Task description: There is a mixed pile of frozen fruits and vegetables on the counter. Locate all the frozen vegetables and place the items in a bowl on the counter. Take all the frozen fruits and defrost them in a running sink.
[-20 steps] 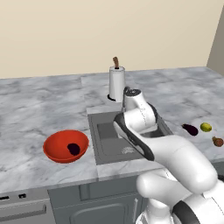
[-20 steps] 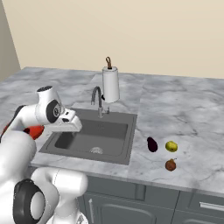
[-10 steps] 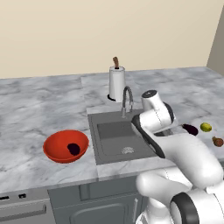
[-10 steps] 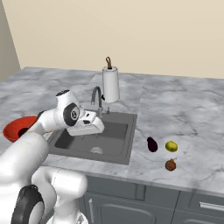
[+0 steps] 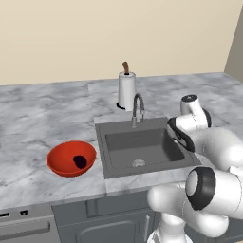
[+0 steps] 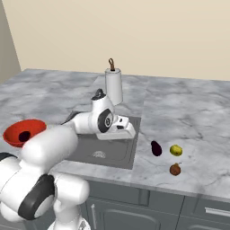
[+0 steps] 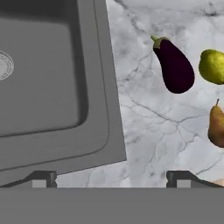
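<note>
Gripper (image 7: 109, 178) open, eggplant (image 7: 173, 65) lying diagonally

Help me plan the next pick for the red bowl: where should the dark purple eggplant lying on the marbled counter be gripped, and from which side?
Grip the dark purple eggplant across its thick middle, coming from straight above. It lies flat on the grey-white marbled counter, elongated, tapering toward its stem; the yellow-green fruit sits close beside it.

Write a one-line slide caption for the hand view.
Open jaws over the sink's right rim, facing an eggplant, a yellow-green fruit and a brown pear.
</note>
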Motion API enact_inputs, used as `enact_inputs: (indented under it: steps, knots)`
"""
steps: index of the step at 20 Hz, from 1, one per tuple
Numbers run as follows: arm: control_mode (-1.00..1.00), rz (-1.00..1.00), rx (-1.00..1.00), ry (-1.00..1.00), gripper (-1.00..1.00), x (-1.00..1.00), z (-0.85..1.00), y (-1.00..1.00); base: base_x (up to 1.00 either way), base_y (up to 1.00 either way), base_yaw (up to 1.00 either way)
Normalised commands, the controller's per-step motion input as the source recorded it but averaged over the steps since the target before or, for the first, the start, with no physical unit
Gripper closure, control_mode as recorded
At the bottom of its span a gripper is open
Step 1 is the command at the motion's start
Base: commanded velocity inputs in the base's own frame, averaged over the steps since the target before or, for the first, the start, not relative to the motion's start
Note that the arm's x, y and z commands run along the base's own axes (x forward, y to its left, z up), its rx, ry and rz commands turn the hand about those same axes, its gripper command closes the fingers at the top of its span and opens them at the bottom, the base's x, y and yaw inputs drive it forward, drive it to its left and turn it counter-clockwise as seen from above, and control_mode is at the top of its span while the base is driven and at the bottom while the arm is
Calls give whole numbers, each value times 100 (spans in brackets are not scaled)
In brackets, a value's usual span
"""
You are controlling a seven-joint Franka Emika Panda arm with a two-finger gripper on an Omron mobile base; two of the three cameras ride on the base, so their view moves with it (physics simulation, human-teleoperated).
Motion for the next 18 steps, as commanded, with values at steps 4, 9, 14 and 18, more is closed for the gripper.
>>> enact_inputs:
  steps: [4,9,14,18]
  knots:
    - [-100,-8,5,15,-100,69,0,-95,0,0,0]
    - [-100,-4,12,13,-100,39,0,-100,0,0,0]
    - [-100,5,9,0,-100,30,-2,-49,0,0,0]
    - [-100,16,4,-1,-100,28,-14,-15,0,0,0]
